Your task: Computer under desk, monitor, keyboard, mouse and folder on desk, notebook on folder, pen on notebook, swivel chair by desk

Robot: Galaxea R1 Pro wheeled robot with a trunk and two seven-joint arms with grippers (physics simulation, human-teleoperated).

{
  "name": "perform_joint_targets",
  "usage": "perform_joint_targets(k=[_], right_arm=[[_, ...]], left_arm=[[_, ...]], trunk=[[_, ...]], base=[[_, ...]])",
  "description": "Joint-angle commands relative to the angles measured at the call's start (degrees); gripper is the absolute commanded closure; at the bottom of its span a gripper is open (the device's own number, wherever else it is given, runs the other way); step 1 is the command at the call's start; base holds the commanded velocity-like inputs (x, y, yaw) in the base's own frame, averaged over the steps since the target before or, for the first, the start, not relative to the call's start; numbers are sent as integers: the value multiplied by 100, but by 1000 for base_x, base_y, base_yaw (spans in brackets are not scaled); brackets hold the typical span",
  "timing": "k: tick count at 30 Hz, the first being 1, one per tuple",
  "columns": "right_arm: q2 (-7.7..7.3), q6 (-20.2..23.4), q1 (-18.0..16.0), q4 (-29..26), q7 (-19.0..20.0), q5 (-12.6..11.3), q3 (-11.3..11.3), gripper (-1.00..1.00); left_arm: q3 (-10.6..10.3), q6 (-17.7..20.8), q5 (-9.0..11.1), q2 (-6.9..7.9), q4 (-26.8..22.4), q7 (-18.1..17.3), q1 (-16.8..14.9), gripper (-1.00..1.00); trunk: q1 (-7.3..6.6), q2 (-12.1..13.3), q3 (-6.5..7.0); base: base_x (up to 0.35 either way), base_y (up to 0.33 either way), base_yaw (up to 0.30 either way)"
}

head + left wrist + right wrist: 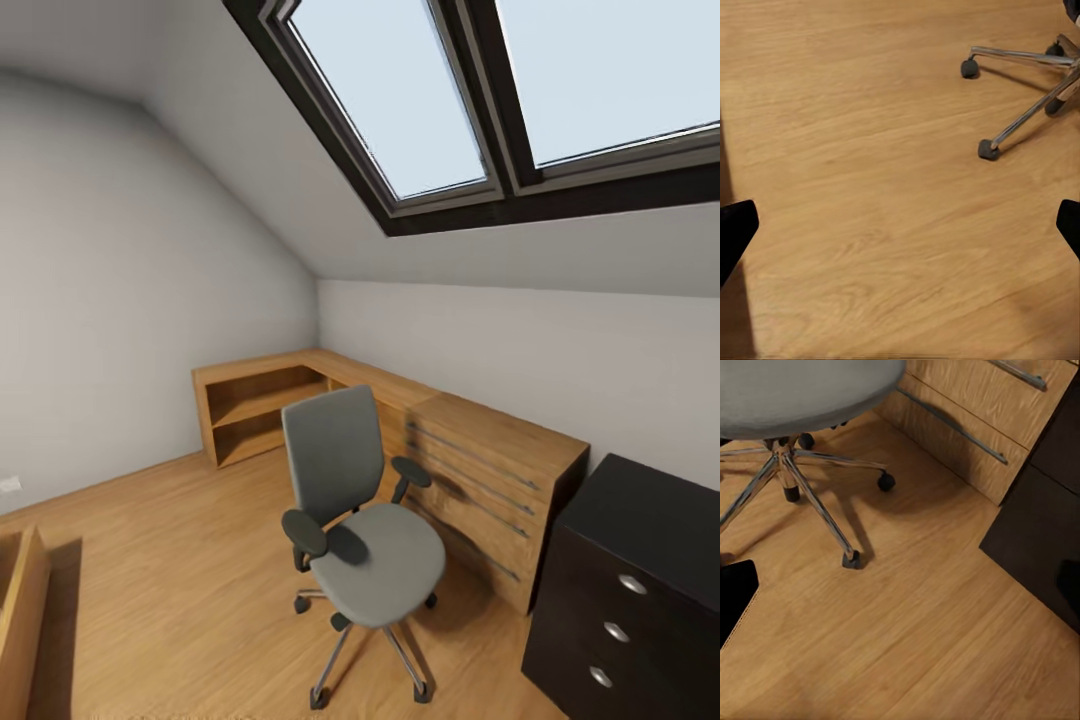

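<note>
Swivel chair (365,545) nearest, seat bare, just beside black counter (640,585). Left tool (900,225), right tool (900,585) both released, empty. Remaining placements unverifiable.

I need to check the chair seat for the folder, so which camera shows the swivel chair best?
The head view: the whole swivel chair shows, its seat bare. The right wrist view gives the seat's front edge and base; the left wrist view gives base spokes and casters.
</note>
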Motion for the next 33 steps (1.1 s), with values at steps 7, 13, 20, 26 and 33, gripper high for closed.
perform_joint_targets(k=[7,13,20,26,33], right_arm=[[0,-11,-7,12,-21,-32,51,-100],[-1,-9,-7,12,-21,-33,47,-100],[-1,-9,-7,12,-21,-39,43,-100],[-3,-8,-7,12,-21,-40,43,-100],[-9,-8,-7,12,-21,-35,43,-100]], left_arm=[[14,185,69,-3,-24,-59,2,-100],[14,228,74,0,-38,-59,2,-100],[14,241,75,1,-42,-59,2,-100],[14,243,75,1,-42,-59,2,-100],[14,237,75,0,-48,-59,2,-100]], trunk=[[0,-4,-7],[0,-4,-19],[0,-4,-62],[0,-4,-111],[0,-4,-173]], base=[[0,0,278],[0,0,271],[0,0,200],[0,0,129],[0,0,93]])
